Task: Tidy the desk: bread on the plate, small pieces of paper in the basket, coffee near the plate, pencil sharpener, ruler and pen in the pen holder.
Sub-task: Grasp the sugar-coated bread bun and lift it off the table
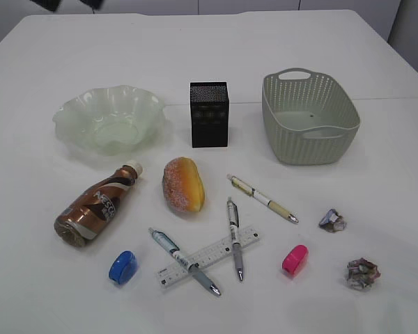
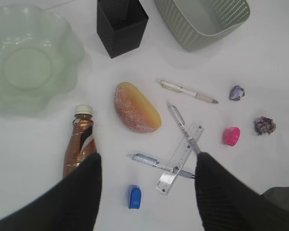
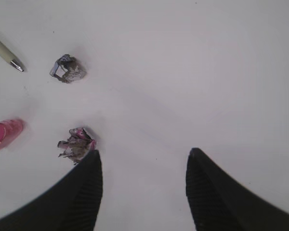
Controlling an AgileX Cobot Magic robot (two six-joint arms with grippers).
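A: Where do we stand? Nothing is put away yet. The bread (image 1: 183,184) lies in front of the holder (image 1: 209,114), the bottle (image 1: 97,204) on its side to its left, below the plate (image 1: 108,118).

B: And both tools hang clear of the table with nothing in them. We see the left gripper (image 2: 147,185) spread apart above the ruler (image 2: 180,158); the right gripper (image 3: 143,185) is also parted over bare table, one paper ball (image 3: 77,144) just beside its left finger.

A: We'd expect the bread to be light and soft. We should take it across its narrow middle, gently, or it dents.

B: The bottle looks smooth and round, likely to roll or slip. We'd grip the body below the cap (image 1: 132,168).

A: The ruler is thin and flat against the table, with two pens (image 1: 234,236) crossing it. Hard to get under; we'd clear the pens first, then pinch one end.

B: The two paper balls (image 1: 362,273) should weigh almost nothing and crush easily; any pinch will do, then the basket (image 1: 308,115).

A: The sharpeners, blue (image 1: 122,267) and pink (image 1: 295,259), look small, hard, and slick. We'd take them across the flat sides.
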